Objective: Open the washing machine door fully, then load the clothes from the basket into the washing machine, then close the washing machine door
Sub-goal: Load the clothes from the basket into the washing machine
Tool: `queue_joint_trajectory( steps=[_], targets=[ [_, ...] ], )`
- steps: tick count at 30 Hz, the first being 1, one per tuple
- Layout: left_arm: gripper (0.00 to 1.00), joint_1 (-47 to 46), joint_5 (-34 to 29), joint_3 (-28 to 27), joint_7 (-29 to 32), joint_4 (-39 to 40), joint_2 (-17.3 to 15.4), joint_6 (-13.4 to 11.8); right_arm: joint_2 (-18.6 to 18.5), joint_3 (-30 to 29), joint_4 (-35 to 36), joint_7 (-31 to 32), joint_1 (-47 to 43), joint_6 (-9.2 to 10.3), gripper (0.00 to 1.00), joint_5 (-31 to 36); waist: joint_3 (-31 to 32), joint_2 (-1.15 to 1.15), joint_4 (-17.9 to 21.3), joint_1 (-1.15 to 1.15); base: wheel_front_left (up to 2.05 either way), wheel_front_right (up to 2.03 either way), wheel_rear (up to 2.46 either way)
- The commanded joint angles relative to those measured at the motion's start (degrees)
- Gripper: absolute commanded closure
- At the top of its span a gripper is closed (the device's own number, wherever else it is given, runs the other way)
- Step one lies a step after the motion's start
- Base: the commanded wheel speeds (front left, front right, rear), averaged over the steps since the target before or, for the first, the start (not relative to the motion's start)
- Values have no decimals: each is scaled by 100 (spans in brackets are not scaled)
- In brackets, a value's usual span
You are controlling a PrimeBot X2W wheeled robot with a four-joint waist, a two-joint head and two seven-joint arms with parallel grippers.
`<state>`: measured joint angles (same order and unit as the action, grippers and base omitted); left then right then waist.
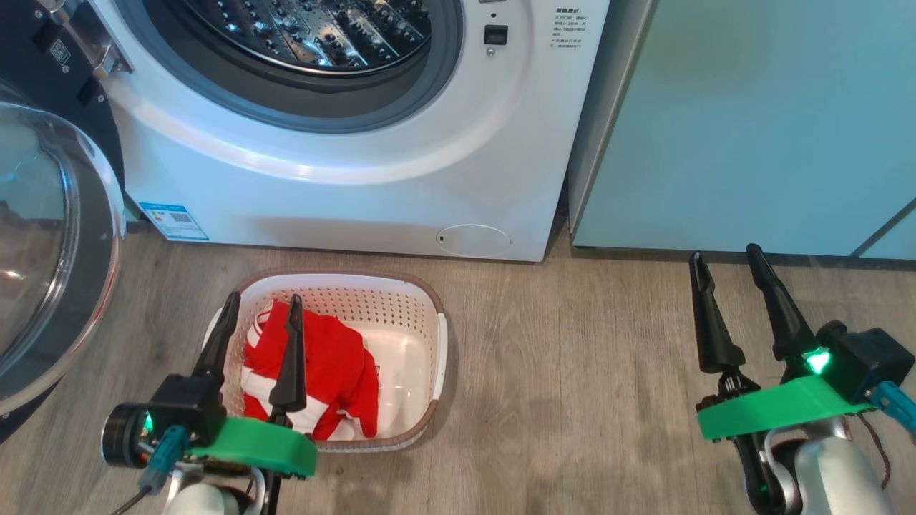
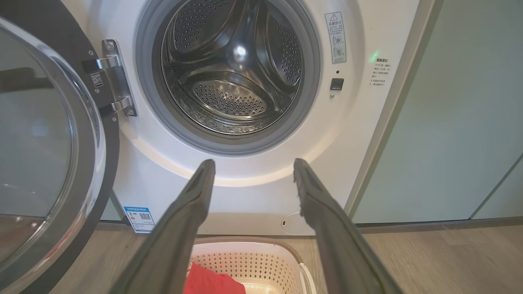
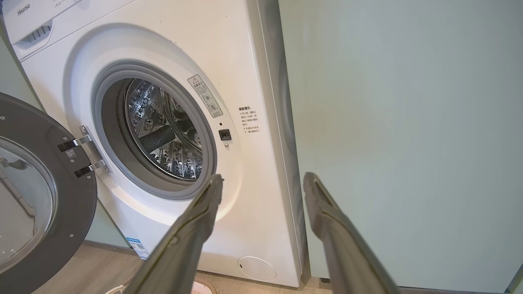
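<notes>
Clothes [image 1: 329,365] lie bunched in the left half of the basket [image 1: 379,304], a red garment with white bands. The right half of the basket floor is bare. The washing machine [image 1: 358,193] stands just behind the basket. Its drum [image 1: 315,28] is exposed, and the washing machine door [image 1: 93,286] is swung out to the basket's left, so the opening step appears done.

The left gripper [image 1: 263,298] hovers over the basket's left half, fingers spread wide and holding nothing. One finger lies across the garment in the head view and the other is near the basket's left rim. The right gripper [image 1: 724,252] is well to the right of the basket, above the floor [image 1: 572,372], equally spread and empty.

The step in hand is judged to be the first grasp of the garment. To do it well:
- Bring both left fingers inside the basket's rim before descending, so that neither catches the perforated wall.
- Straddle the thickest fold and close there, so that the whole garment rises together.
- Lift straight up until the trailing fabric clears the rim. The basket looks light and may drag along.
</notes>
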<state>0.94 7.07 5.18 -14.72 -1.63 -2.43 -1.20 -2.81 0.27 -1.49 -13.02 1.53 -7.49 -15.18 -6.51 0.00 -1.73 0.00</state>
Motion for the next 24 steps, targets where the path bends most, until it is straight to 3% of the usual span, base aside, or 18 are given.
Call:
queue_joint_trajectory(
  steps=[1, 16, 24],
  targets=[
    [0, -240, 53, -203, -28, 150, -44, -22, -7, 126, 167, 6, 160, 0, 0, 12, 21, 0, -1, 0, 0, 0, 0],
    [0, -177, 60, -179, -28, 92, -44, -64, -7, 169, 146, -21, 156, 0, 0, -25, 58, 0, 34, 0, 0, 0, 0],
    [0, -292, -137, -169, -28, -443, -44, -95, -7, 202, 242, 26, 236, 0, 0, 29, -365, 0, 111, 0, 0, 0, 0]
  ],
)
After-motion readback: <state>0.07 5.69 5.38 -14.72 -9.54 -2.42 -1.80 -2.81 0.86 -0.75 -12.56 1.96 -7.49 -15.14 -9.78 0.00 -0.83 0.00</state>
